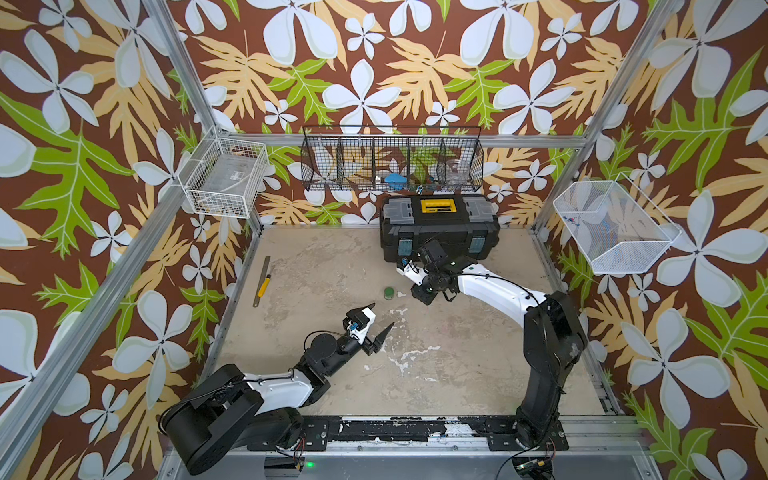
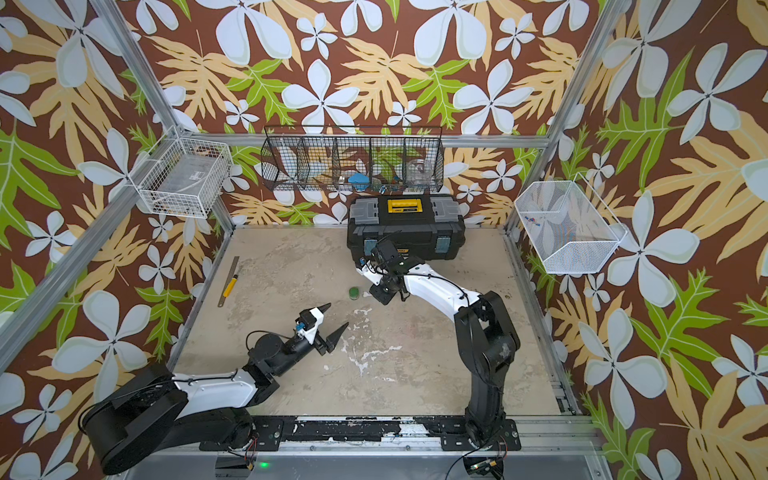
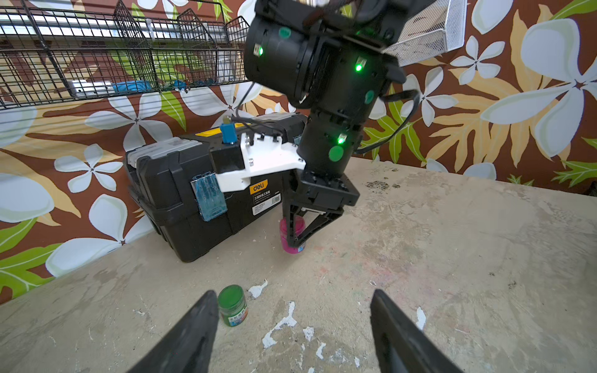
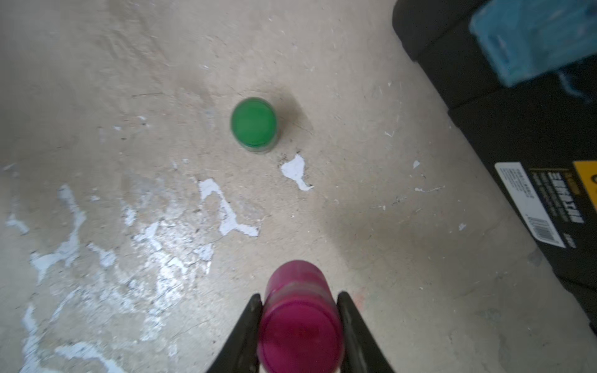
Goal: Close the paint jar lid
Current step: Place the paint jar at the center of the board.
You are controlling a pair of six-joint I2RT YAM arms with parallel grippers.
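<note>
Your scuffed, paint-flecked table [image 1: 457, 365] is sitting inside floral walls [image 1: 374, 62]; your left tool [image 1: 382, 314] is hanging spread apart, right tool [image 4: 299, 294] is clamping a pink jar [image 4: 300, 323].

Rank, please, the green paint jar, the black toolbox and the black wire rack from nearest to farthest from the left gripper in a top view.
1. green paint jar, just beyond the left gripper.
2. black toolbox, farther back on the table.
3. black wire rack, mounted higher, behind the toolbox.
</note>
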